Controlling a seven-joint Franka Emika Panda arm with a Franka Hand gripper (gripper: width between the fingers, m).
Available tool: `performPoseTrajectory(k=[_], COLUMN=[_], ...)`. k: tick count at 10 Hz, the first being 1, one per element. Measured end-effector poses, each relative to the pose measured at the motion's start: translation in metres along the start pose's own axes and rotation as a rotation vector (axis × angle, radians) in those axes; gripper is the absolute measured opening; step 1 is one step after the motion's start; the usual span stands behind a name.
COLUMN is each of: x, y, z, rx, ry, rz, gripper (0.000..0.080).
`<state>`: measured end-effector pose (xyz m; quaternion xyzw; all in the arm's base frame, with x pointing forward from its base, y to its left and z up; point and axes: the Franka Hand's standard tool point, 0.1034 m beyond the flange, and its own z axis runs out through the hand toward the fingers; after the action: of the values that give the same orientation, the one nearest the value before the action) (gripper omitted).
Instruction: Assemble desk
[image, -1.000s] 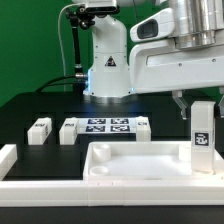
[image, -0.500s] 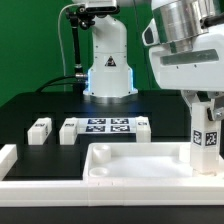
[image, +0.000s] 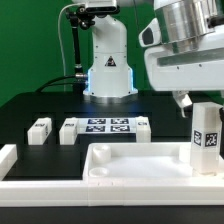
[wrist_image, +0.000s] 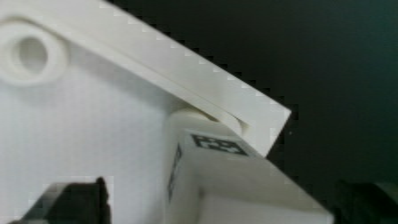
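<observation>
The white tabletop (image: 130, 160) lies in the foreground with its raised rim up. One white tagged leg (image: 206, 137) stands upright in its corner socket at the exterior view's right. My gripper (image: 196, 100) hangs just above the top of this leg. In the wrist view the leg (wrist_image: 240, 165) sits between my two dark fingertips (wrist_image: 71, 200), which stand wide apart with a gap to the leg; the gripper (wrist_image: 222, 205) is open. An empty round socket (wrist_image: 27, 55) shows on the tabletop (wrist_image: 89, 120).
Two loose legs (image: 39, 129) (image: 69, 130) and a third (image: 143, 124) lie by the marker board (image: 105, 127) on the black table. Low white border rails (image: 8, 160) run along the left and front. The robot base (image: 106, 65) stands behind.
The gripper opened and moved slightly sideways, keeping its height. The leg's tag now faces the camera less squarely, so the leg has turned in its socket.
</observation>
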<state>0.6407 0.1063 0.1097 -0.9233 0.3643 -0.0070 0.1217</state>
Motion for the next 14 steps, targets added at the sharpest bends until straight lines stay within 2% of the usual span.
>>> performPoseTrajectory(k=[4, 5, 6, 7, 8, 10, 11, 12, 13, 14], x=[0.0003, 0.0024, 0.0063, 0.0052, 0.0050, 0.0046, 0.0043, 0.0069, 0.0069, 0.0053], y=[0.0014, 0.0039, 0.0038, 0.0049, 0.0041, 0.0044, 0.0044, 0.0052, 0.0051, 0.0035], z=[0.0004, -0.0019, -0.0012, 0.0030, 0.0031, 0.0037, 0.0039, 0.0031, 0.0031, 0.0034], rx=[-0.008, -0.048, -0.076, -0.081, -0.078, -0.078, -0.080, -0.083, -0.084, -0.087], ry=[-0.002, -0.013, -0.027, -0.052, -0.047, -0.046, -0.043, -0.034, -0.031, -0.022], rz=[-0.328, -0.565, -0.828, -0.957, -0.904, -0.840, -0.755, -0.702, -0.662, -0.508], gripper=[0.0649, 0.0649, 0.0649, 0.0649, 0.0649, 0.0368, 0.0368, 0.0295, 0.0295, 0.0295])
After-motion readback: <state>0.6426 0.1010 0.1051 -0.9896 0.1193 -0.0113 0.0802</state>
